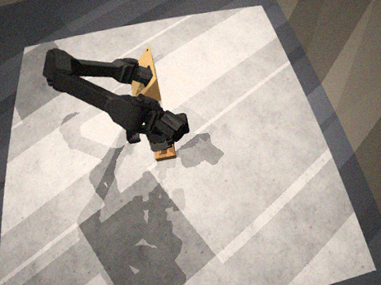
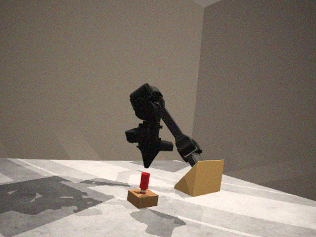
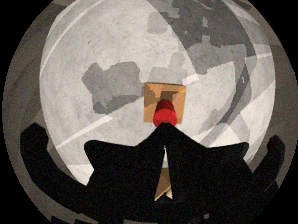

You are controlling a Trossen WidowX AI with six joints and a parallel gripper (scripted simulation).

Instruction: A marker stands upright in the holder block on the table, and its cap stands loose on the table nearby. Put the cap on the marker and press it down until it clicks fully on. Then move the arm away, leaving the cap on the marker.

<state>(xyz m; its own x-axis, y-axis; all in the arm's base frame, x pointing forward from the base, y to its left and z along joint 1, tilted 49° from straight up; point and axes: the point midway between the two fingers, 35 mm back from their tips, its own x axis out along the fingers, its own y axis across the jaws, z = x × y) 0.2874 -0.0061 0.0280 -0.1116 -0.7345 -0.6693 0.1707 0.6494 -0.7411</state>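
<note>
A tan holder block (image 2: 142, 198) (image 1: 165, 154) (image 3: 153, 91) sits on the table. A red cap (image 2: 144, 181) (image 3: 165, 112) stands upright on the marker in the block; a sliver of the white marker (image 2: 143, 191) shows under the cap. My gripper (image 2: 147, 165) (image 3: 164, 127) is shut and empty. It points straight down and hangs a short way above the cap's top, not touching it. In the top view the arm hides the cap and most of the block.
A tan wedge-shaped mount (image 2: 201, 177) (image 1: 146, 77) holds the arm's base, behind and to the right of the block. The table (image 1: 265, 161) is a light patterned square with dark shadows on it.
</note>
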